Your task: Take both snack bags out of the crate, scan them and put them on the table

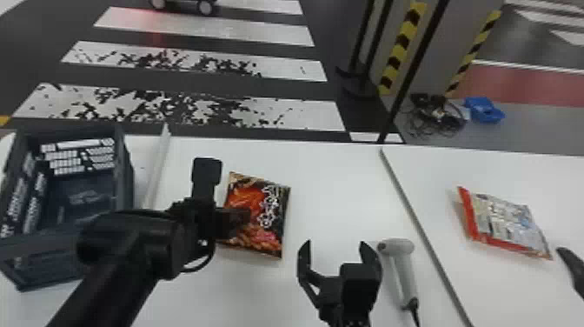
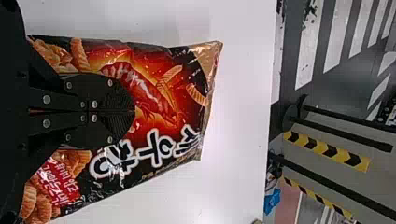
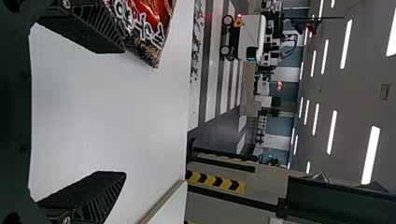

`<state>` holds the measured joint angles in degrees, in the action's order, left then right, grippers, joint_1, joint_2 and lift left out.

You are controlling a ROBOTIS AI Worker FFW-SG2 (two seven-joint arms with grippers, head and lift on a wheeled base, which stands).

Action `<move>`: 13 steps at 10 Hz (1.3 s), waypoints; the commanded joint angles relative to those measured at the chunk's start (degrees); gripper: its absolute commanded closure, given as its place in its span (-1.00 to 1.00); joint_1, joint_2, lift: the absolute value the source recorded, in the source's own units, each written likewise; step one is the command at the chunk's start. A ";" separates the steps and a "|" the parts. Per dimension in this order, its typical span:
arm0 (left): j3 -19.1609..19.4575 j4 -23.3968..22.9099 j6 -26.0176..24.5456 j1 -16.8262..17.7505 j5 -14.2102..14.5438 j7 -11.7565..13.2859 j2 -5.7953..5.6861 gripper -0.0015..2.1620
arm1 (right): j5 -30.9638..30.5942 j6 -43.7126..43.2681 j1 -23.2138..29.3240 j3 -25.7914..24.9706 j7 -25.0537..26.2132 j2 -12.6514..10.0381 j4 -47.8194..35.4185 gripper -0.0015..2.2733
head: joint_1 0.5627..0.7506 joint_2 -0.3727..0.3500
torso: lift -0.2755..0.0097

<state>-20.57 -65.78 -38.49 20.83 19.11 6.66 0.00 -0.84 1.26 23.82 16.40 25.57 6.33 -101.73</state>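
Observation:
My left gripper (image 1: 243,217) is over the dark snack bag (image 1: 269,221), left of the table's middle. In the left wrist view, the left gripper (image 2: 133,112) is shut on the face of the snack bag (image 2: 159,98), fingertips together. Across the seam, the other snack bag (image 1: 506,224), red-edged, lies on the right tabletop. The right gripper (image 1: 335,244) stands open, just left of the white scanner (image 1: 402,269); in the right wrist view, nothing is between the fingers of the right gripper (image 3: 125,112). The grey crate (image 1: 124,187) stands at far left.
A pale raised strip (image 1: 157,169) runs beside the crate on the white table (image 1: 339,182). The seam (image 1: 417,221) divides the two tabletops. The scanner's cable trails to the front edge, and a dark curved object (image 1: 573,267) is at the far right.

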 commanded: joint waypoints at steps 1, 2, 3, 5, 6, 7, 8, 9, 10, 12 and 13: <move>0.00 0.03 0.03 0.00 1.37 0.63 0.15 0.98 | 0.05 -0.06 0.00 0.03 0.00 0.00 0.04 -0.95 | 0.41 -0.49 | 0.28; 0.00 0.03 0.03 0.00 2.34 1.34 0.15 0.98 | 0.05 -0.06 0.00 0.03 0.00 0.00 0.04 -0.95 | 0.41 -0.50 | 0.28; 0.00 0.03 0.03 0.00 2.69 1.60 0.15 0.98 | 0.05 -0.06 0.09 0.03 0.00 0.00 0.04 -0.95 | 0.41 -0.52 | 0.28; 0.27 0.03 0.20 0.00 4.62 3.27 0.15 0.98 | 0.05 -0.24 0.26 -0.06 0.00 0.00 -0.05 -0.95 | 0.41 -0.54 | 0.28; 0.27 -0.32 0.20 0.00 4.62 4.06 0.15 0.98 | 0.05 -0.24 0.26 -0.06 0.00 0.09 0.04 -0.95 | 0.41 -0.56 | 0.28; 0.18 -3.13 2.66 -1.84 3.92 2.30 0.15 0.80 | 0.14 -0.24 0.26 -0.14 0.00 0.09 0.04 -0.95 | 0.41 -0.58 | 0.28; 0.18 -7.79 3.02 -3.34 3.13 1.86 0.15 0.45 | 0.58 -0.24 0.35 -0.58 0.00 0.18 -0.05 -0.95 | 0.41 -0.57 | 0.28; 0.18 -12.18 1.43 -3.95 2.86 1.95 0.15 0.38 | 0.67 -0.24 0.44 -0.76 0.00 0.26 -0.05 -0.95 | 0.41 -0.58 | 0.28; 0.44 -16.66 -0.15 -5.09 2.25 1.78 0.15 0.21 | 0.76 -0.24 0.44 -0.76 0.00 0.44 -0.05 -0.95 | 0.41 -0.60 | 0.28; 0.70 -23.87 -1.38 -6.94 0.40 1.16 0.15 -0.52 | 0.84 -0.06 0.26 -0.76 0.00 0.70 -0.14 -0.95 | 0.41 -0.65 | 0.28; 0.97 -26.60 -2.26 -7.91 -0.92 1.16 0.15 -0.72 | 1.20 -0.06 0.09 -0.76 -0.08 0.88 -0.05 -0.95 | 0.41 -0.65 | 0.28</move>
<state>-19.68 -90.68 -40.37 13.48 18.99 7.84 0.00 0.11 1.17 24.03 15.61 25.54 7.09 -101.83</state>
